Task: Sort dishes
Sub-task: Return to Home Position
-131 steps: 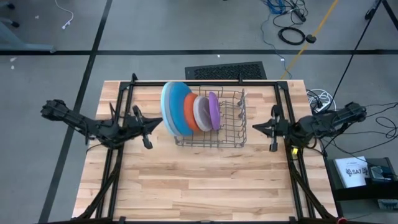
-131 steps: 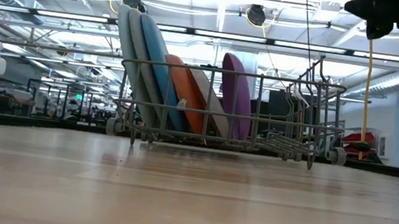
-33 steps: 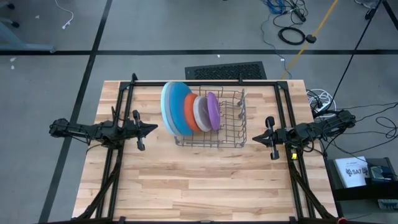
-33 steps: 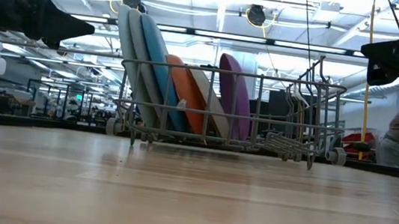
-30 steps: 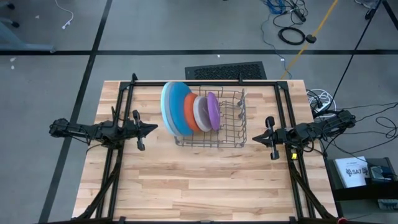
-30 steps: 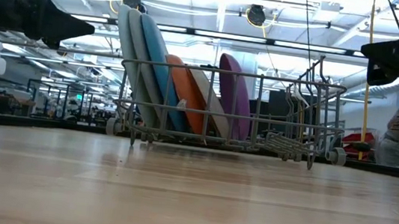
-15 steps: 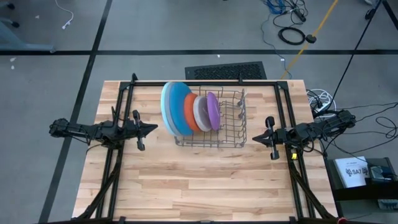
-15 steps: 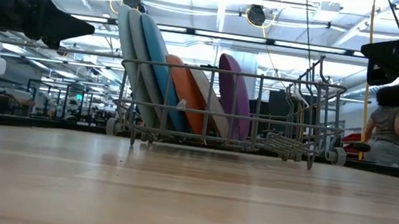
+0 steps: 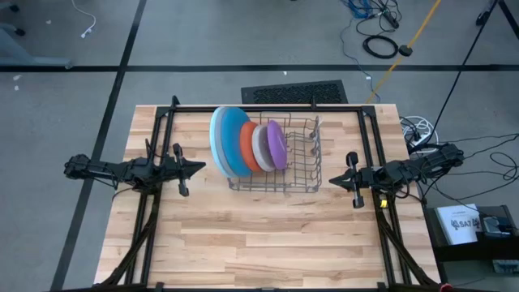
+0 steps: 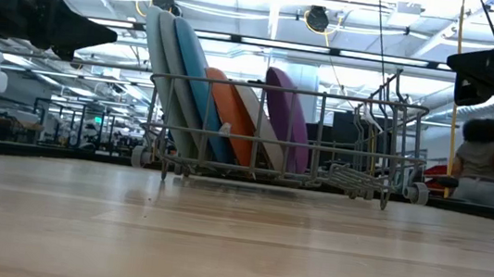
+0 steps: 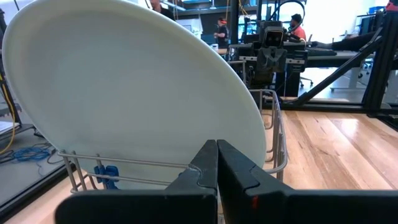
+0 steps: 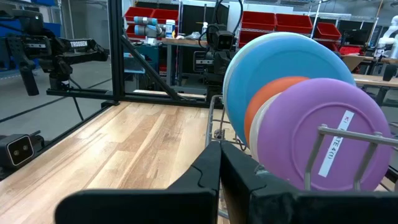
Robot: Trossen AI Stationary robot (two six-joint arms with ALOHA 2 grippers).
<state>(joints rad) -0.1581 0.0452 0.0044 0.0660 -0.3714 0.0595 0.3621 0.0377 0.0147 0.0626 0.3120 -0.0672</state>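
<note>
**A:** Where are the grippers?

**B:** The left gripper (image 9: 201,165) hangs just off the left end of the rack (image 9: 304,162). Its fingers are pressed together on nothing. The right gripper (image 9: 331,180) sits off the rack's right end, also closed and empty. Neither touches the rack.

**A:** And the plates?

**B:** All stand on edge in the rack's left half, tops leaning toward its left end. From that end: light blue plate (image 10: 165,59), grey plate, blue plate (image 10: 190,67), orange plate (image 10: 222,108), white plate (image 10: 257,130), purple plate (image 10: 282,115).

**A:** Anything behind the rack?

**B:** A person (image 10: 479,160), far off in the room, to the right.
</note>
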